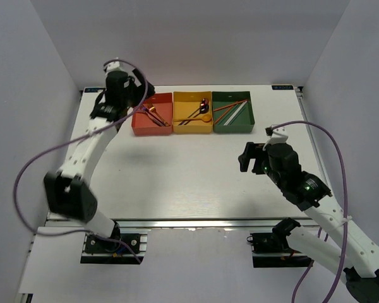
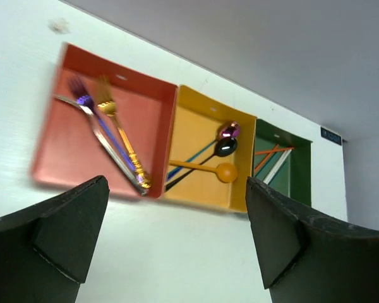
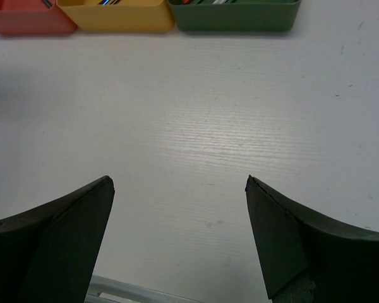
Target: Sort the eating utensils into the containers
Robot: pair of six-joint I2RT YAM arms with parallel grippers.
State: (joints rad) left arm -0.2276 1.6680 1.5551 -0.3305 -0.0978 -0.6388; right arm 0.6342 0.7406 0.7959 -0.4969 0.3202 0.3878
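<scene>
Left arm (image 1: 88,148) stretched far forward, jaws spread wide and empty; right arm (image 1: 306,188) bent, jaws likewise wide

- The red-orange box (image 1: 151,117), yellow box (image 1: 192,113) and green box (image 1: 233,112) stand wall to wall along the far edge of the table (image 1: 177,183), with no gap between them.
- The left pincer (image 2: 177,189) hangs spread above the red-orange box; its arm crosses the table's left side.
- Bare table lies open between that row and the right pincer (image 3: 180,183).
- Walls (image 1: 25,95) enclose left, right and rear.
</scene>
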